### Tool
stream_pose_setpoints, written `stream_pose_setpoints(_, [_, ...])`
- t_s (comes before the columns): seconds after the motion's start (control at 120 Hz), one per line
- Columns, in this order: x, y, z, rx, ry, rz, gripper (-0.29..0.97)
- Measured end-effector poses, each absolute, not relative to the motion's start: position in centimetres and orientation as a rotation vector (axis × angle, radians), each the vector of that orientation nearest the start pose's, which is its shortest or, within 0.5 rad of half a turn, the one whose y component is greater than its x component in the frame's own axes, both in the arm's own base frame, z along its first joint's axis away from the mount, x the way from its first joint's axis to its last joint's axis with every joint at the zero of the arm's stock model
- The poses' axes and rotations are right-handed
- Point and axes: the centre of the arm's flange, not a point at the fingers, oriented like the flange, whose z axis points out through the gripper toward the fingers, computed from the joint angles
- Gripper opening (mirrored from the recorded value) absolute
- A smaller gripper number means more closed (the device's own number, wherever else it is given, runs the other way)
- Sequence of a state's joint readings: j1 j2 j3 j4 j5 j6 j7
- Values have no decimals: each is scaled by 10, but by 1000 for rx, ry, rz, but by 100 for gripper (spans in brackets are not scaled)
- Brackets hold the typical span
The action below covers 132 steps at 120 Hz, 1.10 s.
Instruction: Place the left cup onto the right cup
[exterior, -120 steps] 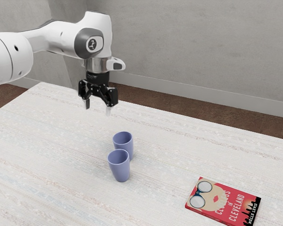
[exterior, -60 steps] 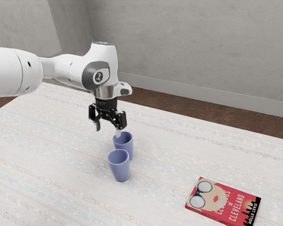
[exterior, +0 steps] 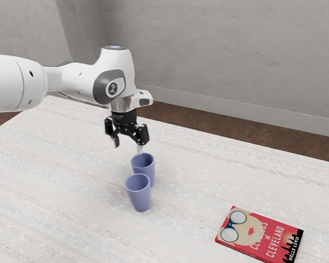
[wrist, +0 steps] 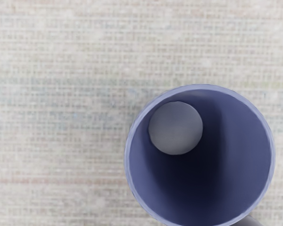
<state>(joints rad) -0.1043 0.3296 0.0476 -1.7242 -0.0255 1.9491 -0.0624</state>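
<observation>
Two blue-violet cups stand upright side by side on the table, touching or nearly so. The far cup (exterior: 143, 167) is just below my gripper (exterior: 128, 143), which is open with nothing between its fingers. One fingertip (exterior: 140, 148) hangs just over that cup's back rim. The near cup (exterior: 138, 192) stands in front of it, toward the camera. In the wrist view I look straight down into a cup (wrist: 226, 165) under my hand, its grey bottom visible.
A red book (exterior: 259, 234) with a cartoon face lies flat at the exterior view's lower right. The pale woven tabletop (exterior: 55, 181) stretches wide around the cups. A grey wall and a brown floor strip run behind the table.
My hand has come down and toward the exterior view's right, from high above the table to just over the far cup. Its fingers stayed open. The cups have not moved.
</observation>
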Motion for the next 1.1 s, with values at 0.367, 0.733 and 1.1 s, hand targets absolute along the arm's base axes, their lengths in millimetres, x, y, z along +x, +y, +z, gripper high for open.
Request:
stream_pose_setpoints(0.367, [641,-32,348,-3147,-50,223,68])
stream_pose_setpoints(0.733, [650,-26,337,-3151,-62,184,68])
stream_pose_setpoints(1.1, [654,-21,314,-3150,-73,186,68])
